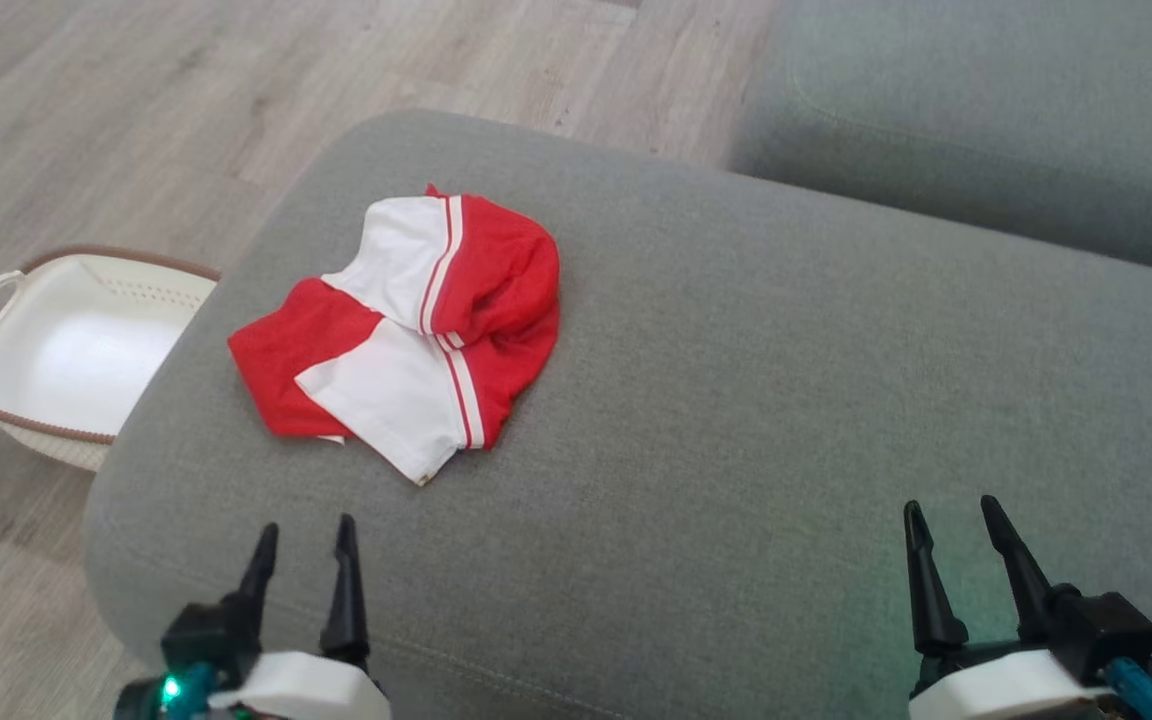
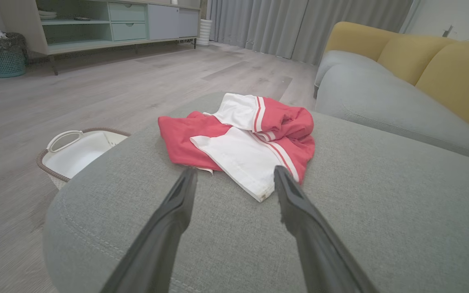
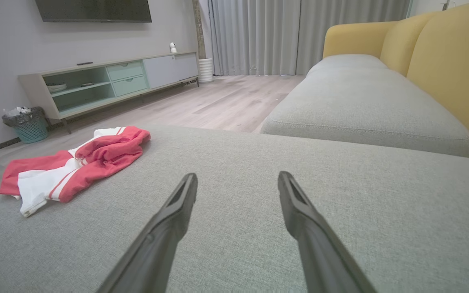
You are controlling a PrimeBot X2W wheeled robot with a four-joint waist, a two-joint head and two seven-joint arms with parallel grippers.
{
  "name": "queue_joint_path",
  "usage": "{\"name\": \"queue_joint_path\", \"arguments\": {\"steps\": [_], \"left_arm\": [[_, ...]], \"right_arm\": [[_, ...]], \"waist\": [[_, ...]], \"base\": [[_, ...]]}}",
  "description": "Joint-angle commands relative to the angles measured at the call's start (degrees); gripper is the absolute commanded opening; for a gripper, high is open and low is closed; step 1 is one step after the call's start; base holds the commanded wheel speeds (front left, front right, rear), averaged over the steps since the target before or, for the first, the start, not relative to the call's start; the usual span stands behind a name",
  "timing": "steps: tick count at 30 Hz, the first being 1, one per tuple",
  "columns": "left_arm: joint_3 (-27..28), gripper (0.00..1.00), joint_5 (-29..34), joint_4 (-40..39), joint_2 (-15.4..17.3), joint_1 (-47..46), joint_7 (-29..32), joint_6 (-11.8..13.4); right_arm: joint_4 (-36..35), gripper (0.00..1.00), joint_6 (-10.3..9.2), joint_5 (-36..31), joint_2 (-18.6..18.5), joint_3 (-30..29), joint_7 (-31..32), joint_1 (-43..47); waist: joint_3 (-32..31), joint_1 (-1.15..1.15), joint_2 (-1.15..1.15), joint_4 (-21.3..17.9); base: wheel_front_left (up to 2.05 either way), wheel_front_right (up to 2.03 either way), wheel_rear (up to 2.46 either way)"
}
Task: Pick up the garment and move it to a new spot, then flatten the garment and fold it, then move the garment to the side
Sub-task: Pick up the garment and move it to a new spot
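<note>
A red and white garment (image 1: 416, 330) lies crumpled on the left part of a grey sofa cushion (image 1: 756, 400). Near the cushion's front edge my left gripper (image 1: 303, 535) stands open, a short way in front of the garment and empty. In the left wrist view the garment (image 2: 242, 138) lies just beyond the left gripper (image 2: 234, 175), its near white corner between the fingertips' line. Far from the cloth, at the lower right, my right gripper (image 1: 946, 515) is open and empty. The right wrist view has the garment (image 3: 71, 167) off to the left of the right gripper (image 3: 237, 179).
A white basket (image 1: 66, 350) with a brown rim stands on the wooden floor (image 1: 136, 110) left of the cushion. A second grey cushion (image 1: 996, 120) lies beyond, at the upper right, with yellow backrests (image 3: 446, 57). A low cabinet (image 3: 108, 81) and a bin (image 3: 25, 122) stand by the wall.
</note>
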Motion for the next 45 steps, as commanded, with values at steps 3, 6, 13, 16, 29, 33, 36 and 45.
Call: {"name": "queue_joint_path", "arguments": {"steps": [3,6,13,16,29,33,36,45], "left_arm": [[3.22,1.0,-1.14,-2.92,-0.13,-4.38,-0.45,0.41],[4.4,1.0,-1.58,-2.77,-0.12,-7.08,-0.45,-0.01],[5.91,1.0,-3.58,3.34,0.63,-19.41,0.65,-2.08],[6.2,1.0,-4.76,6.42,1.08,-26.07,2.56,-3.25],[4.3,1.0,-6.42,28.69,4.93,-46.61,17.62,-7.88],[3.5,0.0,-6.83,34.83,5.31,-48.41,19.86,-9.24],[3.97,0.0,-7.6,36.02,5.52,-49.16,18.37,-9.7],[3.85,0.0,-10.92,17.92,4.89,-49.06,15.14,-11.91]], "right_arm": [[-1.72,1.0,0.43,-0.77,-0.46,1.21,-0.62,-3.58],[-2.17,1.0,0.43,-2.41,-0.46,0.99,-0.62,-5.03],[-3.92,1.0,0.43,-6.48,-1.06,-0.83,0.01,-9.77],[-4.51,1.0,0.43,-7.1,-1.86,-0.75,0.48,-11.64],[-4.29,1.0,0.43,-6.76,-3.62,1.54,1.18,-16.48],[-3.49,1.0,0.43,-6.24,-3.17,1.54,0.94,-16.31],[-2.78,1.0,0.43,-5.89,-2.7,1.33,0.67,-15.64],[-0.36,1.0,0.43,-4.09,-1.0,1.48,-0.21,-12.9]], "waist": [[3.23,0.0,0.0,-1.87],[7.69,0.0,0.0,-3.73],[19.94,0.0,0.0,-6.52],[23.93,0.0,0.0,-7.11],[27.55,0.0,0.0,-9.68],[25.87,0.0,0.0,-10.85],[24.13,0.0,0.0,-11.33],[16.82,0.0,0.0,-12.95]], "base": [[0.0,0.0,0.0],[0.0,0.0,0.0],[0.0,0.0,0.0],[0.0,0.0,0.0],[0.0,0.0,0.0],[0.0,0.0,0.0],[0.0,0.0,0.0],[0.0,0.0,0.0]]}}
